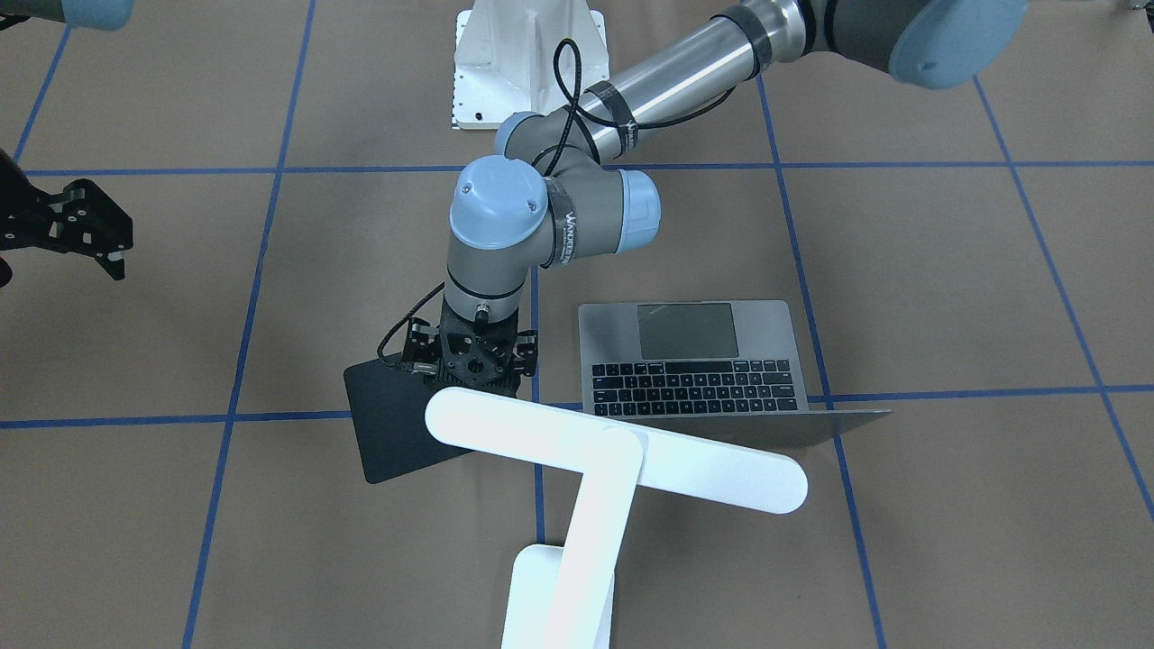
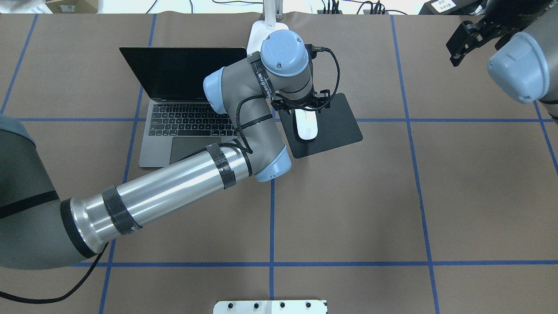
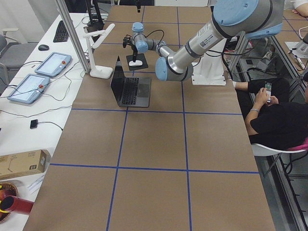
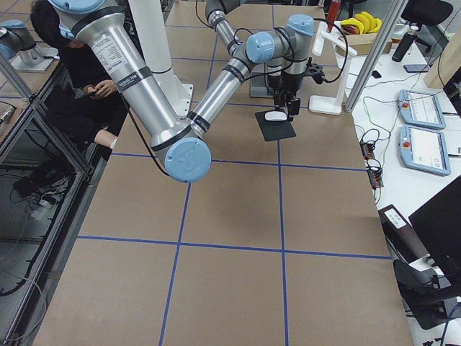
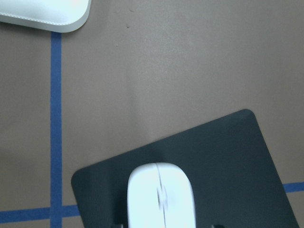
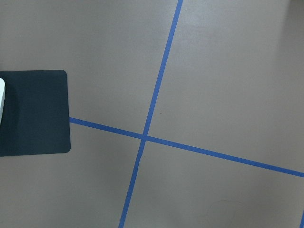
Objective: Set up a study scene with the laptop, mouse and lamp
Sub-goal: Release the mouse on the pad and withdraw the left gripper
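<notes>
The grey laptop [image 2: 187, 126] stands open at the far left of the table, its screen dark. To its right the white mouse [image 2: 305, 125] lies on a black pad [image 2: 338, 126]. My left gripper [image 2: 304, 111] hangs just over the mouse's far end. In the left wrist view the mouse [image 5: 161, 197] fills the bottom edge, with only slivers of fingertips showing wide of its sides, so the gripper looks open. The white lamp [image 1: 613, 460] stands behind the pad, its bar head hiding the fingertips in the front view. My right gripper [image 1: 108, 230] hovers open and empty, far off to the side.
A white bolted pedestal [image 1: 527, 63] sits at the robot's base. Blue tape lines cross the brown table cover. A seated person [image 3: 274, 115] is beside the table, and tablets and cables lie on a side bench [image 4: 421, 122].
</notes>
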Robot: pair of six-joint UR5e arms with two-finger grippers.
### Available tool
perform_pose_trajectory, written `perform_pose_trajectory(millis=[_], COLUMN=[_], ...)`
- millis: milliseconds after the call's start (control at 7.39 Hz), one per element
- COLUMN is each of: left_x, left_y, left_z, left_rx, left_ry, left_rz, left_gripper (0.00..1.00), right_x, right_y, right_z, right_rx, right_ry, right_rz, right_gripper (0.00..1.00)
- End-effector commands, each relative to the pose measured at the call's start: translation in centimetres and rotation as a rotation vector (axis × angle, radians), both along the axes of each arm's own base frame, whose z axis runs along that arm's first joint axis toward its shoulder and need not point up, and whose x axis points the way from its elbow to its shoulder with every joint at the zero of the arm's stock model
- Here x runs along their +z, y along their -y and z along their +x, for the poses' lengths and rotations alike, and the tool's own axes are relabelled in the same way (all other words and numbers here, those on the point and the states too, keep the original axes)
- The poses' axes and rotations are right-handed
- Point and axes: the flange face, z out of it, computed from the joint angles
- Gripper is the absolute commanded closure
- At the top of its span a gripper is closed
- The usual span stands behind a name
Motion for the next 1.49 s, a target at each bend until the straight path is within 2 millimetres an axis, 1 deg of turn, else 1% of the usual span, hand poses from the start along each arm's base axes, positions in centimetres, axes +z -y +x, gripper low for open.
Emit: perform_pose_trajectory(millis=[0,135,270,406,541,676,811,947,1082,1217,1352], left_x=[0.2,1.8,4.0,5.2,6.3,8.7,12.1,17.3,22.1,26.2,30.0], left_y=[-2.0,-4.0,-6.0,-6.9,-7.1,-6.3,-3.9,-1.8,0.0,1.0,1.7], left_z=[-3.1,-7.3,-11.7,-15.4,-18.6,-22.6,-28.5,-35.1,-41.6,-47.6,-52.5], left_rx=[0.074,0.116,0.129,0.162,0.177,0.173,0.203,0.244,0.266,0.272,0.260], left_ry=[0.043,0.085,0.105,0.130,0.155,0.174,0.175,0.177,0.205,0.226,0.236], left_rz=[-0.005,-0.009,0.009,-0.001,0.018,0.059,0.081,0.090,0.126,0.149,0.136], left_gripper=[0.01,0.01,0.01,0.01,0.01,0.01,0.01,0.01,0.00,0.00,0.00], right_x=[-0.5,-0.3,0.2,0.6,1.0,1.7,3.9,6.9,10.9,16.2,21.4], right_y=[0.6,1.0,1.1,1.1,1.3,1.7,1.7,1.6,0.6,-1.4,-3.9], right_z=[0.6,0.5,0.7,0.8,0.7,1.2,2.8,5.9,8.0,10.6,12.6], right_rx=[0.012,0.013,0.017,0.020,0.021,0.029,0.055,0.104,0.125,0.151,0.176], right_ry=[0.014,0.023,0.014,0.007,0.004,0.001,-0.008,-0.012,0.040,0.088,0.096], right_rz=[0.025,0.040,0.036,0.031,0.023,0.007,-0.030,-0.073,-0.117,-0.125,-0.114], right_gripper=[0.00,0.00,0.00,0.00,0.00,0.00,0.00,0.00,0.00,0.00,0.00])
